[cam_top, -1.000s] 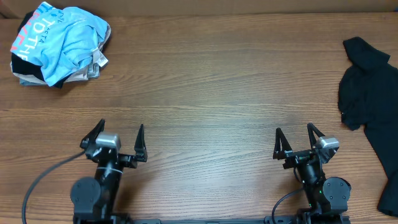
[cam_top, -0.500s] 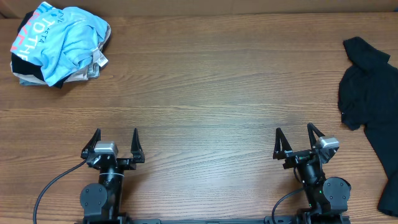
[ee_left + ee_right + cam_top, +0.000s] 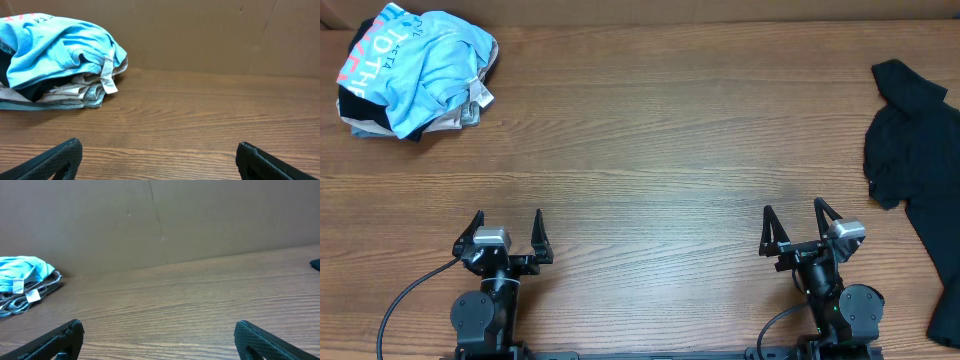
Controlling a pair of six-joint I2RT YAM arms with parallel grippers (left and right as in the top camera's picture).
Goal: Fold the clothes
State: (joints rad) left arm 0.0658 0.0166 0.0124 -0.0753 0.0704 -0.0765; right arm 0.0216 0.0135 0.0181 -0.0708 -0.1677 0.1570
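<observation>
A light blue T-shirt (image 3: 425,60) with white and coral lettering lies on top of a folded pile of black, beige and grey clothes (image 3: 380,118) at the far left corner. The pile also shows in the left wrist view (image 3: 55,55) and small in the right wrist view (image 3: 22,275). A black garment (image 3: 918,160) lies spread loosely at the right edge. My left gripper (image 3: 506,222) is open and empty near the front edge. My right gripper (image 3: 795,220) is open and empty near the front edge, left of the black garment.
The wooden table (image 3: 660,150) is backed by a brown cardboard wall (image 3: 200,30) along its far edge. A white tag (image 3: 108,82) hangs from the pile's right side.
My left gripper has drawn back toward the front edge and squared up, pointing straight ahead. The right arm and the clothes have not moved.
</observation>
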